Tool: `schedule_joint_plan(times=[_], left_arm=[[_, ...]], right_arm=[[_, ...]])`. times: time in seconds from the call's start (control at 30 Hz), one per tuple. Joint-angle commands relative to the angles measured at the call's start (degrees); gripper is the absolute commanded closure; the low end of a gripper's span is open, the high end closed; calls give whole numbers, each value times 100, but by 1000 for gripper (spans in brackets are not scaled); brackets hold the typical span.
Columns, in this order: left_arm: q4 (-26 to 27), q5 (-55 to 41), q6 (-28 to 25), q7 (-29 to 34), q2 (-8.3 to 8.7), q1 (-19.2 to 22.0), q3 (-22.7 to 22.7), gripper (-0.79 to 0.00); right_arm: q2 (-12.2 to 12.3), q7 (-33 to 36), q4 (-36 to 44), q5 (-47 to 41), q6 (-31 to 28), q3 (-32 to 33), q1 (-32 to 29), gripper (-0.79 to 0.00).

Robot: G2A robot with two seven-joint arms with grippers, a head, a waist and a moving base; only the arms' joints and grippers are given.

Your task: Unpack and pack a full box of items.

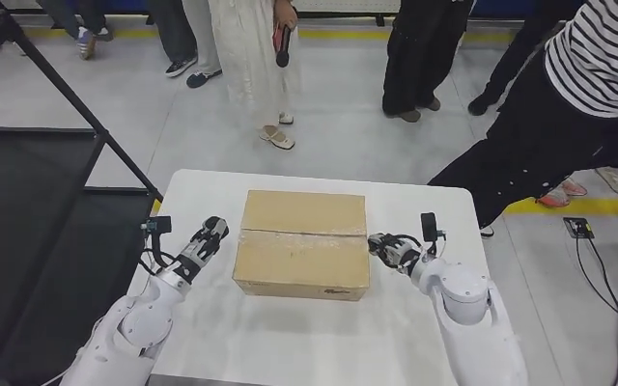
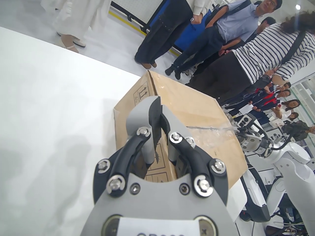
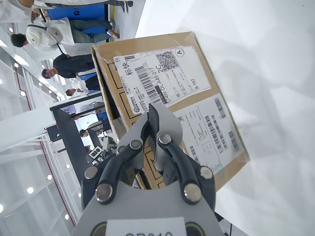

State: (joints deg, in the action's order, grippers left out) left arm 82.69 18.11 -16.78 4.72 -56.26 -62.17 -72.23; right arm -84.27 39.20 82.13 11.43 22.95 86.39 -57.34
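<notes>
- Top view: brown rectangular cardboard box [image 1: 302, 241] sits near the middle of the white tabletop [image 1: 290, 328], flaps down and closed, seam running across its lid.
- Left pincer [image 1: 214, 230] is just beside the box's left end, low over the tabletop, with a small gap between tip and cardboard.
- Left wrist view: that pincer is clenched, black pads [image 2: 154, 114] pressed together with nothing between them (box end with printed arrow marks right behind the tips).
- Clear shiny tape [image 2: 211, 131] runs along the lid seam toward the far end.
- Right pincer [image 1: 375, 243] is right at the box's right end; cannot tell if it touches.
- Right wrist view: it is clenched too, fingertips together and empty, pointing at the box's end face.
- That end face carries a white shipping label [image 3: 162, 74] with barcodes and a second white barcode label [image 3: 209, 128] next to it (both flat on the cardboard).
- Box lies square to the tabletop's front edge, between the two arms.
</notes>
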Motion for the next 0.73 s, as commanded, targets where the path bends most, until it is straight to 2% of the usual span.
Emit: schedule_joint_plan(times=[0.0, 0.43, 0.47, 0.5, 0.53, 0.57, 0.6, 0.7], left_arm=[[-2, 0, -11, 13, -12, -6, -13, 0], [66, 42, 14, -174, -87, -113, -179, 0], [73, 22, 25, -224, -92, -131, -216, 0], [80, -17, 25, -266, -97, -152, -254, 0], [90, -62, 29, -302, -101, -180, -294, -157], [109, -137, 39, -344, -106, -215, -338, -570], [124, -226, 64, -384, -112, -249, -386, -785], [174, -447, 26, -478, -129, -330, -494, -785]], right_arm=[[13, -54, -20, -20, -7, 8, -9, 0], [50, -1215, 762, -695, -626, 360, -640, 0], [53, -1304, 825, -714, -730, 381, -698, -9], [55, -1397, 882, -756, -837, 403, -768, -105], [58, -1462, 931, -794, -936, 419, -835, -613], [62, -1552, 979, -817, -1043, 446, -892, -785], [64, -1654, 1017, -834, -1150, 463, -954, -785], [65, -1832, 1083, -883, -1328, 481, -1065, -785]])
